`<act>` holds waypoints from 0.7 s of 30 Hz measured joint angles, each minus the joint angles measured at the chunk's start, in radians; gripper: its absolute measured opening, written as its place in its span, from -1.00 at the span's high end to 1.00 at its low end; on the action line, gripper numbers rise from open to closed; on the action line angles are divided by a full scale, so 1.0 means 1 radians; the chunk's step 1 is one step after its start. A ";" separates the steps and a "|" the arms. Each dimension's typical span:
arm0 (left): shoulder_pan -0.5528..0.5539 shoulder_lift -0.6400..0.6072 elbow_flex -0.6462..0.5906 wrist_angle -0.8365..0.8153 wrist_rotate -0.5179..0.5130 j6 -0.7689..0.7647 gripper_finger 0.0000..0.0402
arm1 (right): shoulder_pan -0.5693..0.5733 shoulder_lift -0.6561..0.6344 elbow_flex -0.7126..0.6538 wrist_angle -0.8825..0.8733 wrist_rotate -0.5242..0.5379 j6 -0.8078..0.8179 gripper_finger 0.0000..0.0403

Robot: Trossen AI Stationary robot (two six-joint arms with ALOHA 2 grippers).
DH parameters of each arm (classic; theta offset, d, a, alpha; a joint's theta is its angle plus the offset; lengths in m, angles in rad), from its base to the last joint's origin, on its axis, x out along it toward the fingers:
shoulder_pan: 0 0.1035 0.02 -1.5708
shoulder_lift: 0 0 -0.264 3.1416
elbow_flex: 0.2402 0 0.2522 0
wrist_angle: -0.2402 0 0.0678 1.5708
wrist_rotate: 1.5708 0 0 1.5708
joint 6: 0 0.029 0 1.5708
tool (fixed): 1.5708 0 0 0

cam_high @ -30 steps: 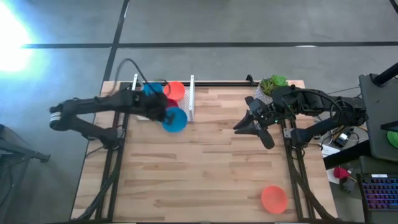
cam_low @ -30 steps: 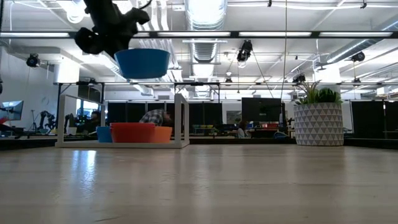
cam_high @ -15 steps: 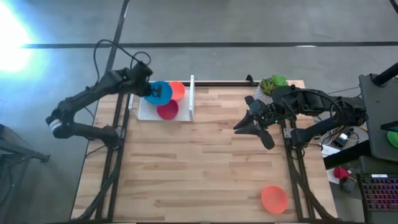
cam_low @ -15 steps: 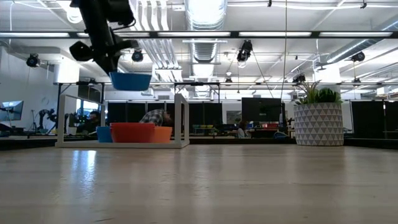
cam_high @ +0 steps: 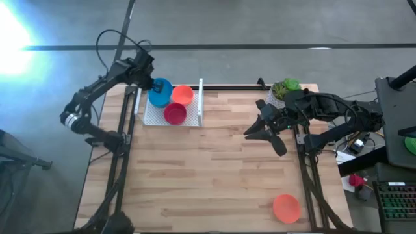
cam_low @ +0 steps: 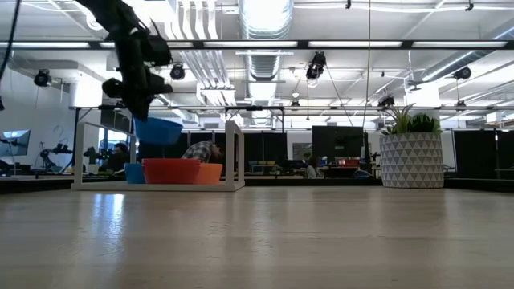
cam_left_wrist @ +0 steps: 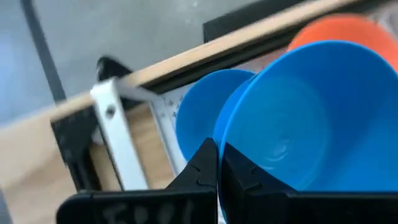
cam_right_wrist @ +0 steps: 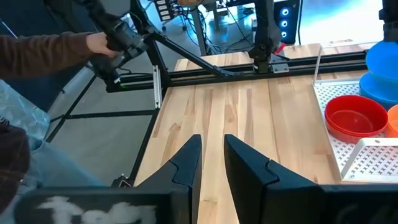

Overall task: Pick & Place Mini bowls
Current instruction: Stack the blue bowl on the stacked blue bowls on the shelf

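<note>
Over the white tray [cam_high: 156,117], left tool [cam_high: 151,84] clamped on a blue bowl's [cam_high: 160,91] rim; right tool [cam_high: 255,132] parted, idle.

left gripper [cam_high: 148,82] swung its blue bowl [cam_high: 160,91] from right of the rack [cam_high: 156,116] to upper left, lower now
</note>
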 joint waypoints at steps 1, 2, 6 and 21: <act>0.006 0.022 0.014 -0.004 0.013 0.052 1.00 | 0.000 0.000 0.000 0.000 0.000 0.000 0.68; 0.011 0.043 0.031 -0.006 0.030 0.102 1.00 | 0.000 0.000 0.000 0.001 0.000 0.000 0.68; 0.017 0.133 0.106 -0.027 0.032 0.261 1.00 | 0.000 0.000 0.000 0.001 0.001 0.000 0.70; 0.019 0.349 0.240 -0.100 -0.042 0.701 1.00 | 0.000 0.000 0.000 0.003 0.002 0.003 0.70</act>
